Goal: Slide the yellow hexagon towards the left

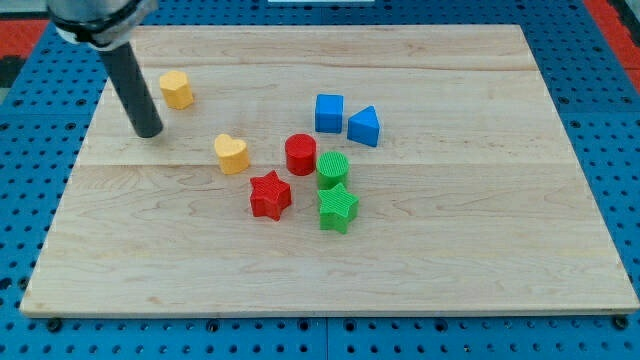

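Green star (pixel 338 208) sits nearest. No claw here, so no grip state; my tip (pixel 148 131) rests at seven o'clock of the yellow hexagon (pixel 176 89). Better to circle to its three o'clock side, then push across the bench (pixel 480 260).

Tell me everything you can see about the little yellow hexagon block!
The yellow hexagon is a small, chunky six-sided block that looks like plastic, bright yellow all over with a flat top. It sits flat on the wooden board, near the view's top left, all by itself. Nothing touches it: my tip rests on the board a little below it and to the view's left, with a gap between them. The yellow heart lies farther toward the view's bottom right.
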Robot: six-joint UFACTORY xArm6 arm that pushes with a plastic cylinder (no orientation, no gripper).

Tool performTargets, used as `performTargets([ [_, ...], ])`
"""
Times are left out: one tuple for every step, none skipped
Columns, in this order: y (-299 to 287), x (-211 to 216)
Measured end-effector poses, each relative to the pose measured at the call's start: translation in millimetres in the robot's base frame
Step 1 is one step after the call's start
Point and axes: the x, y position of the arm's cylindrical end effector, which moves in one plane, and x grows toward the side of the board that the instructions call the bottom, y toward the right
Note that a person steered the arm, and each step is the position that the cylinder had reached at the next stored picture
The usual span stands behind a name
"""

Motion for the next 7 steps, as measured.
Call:
performTargets([
  [-11,-60],
  [-11,-79],
  [16,-72],
  [20,-79],
  [58,-93],
  [67,-111],
  [24,-121],
])
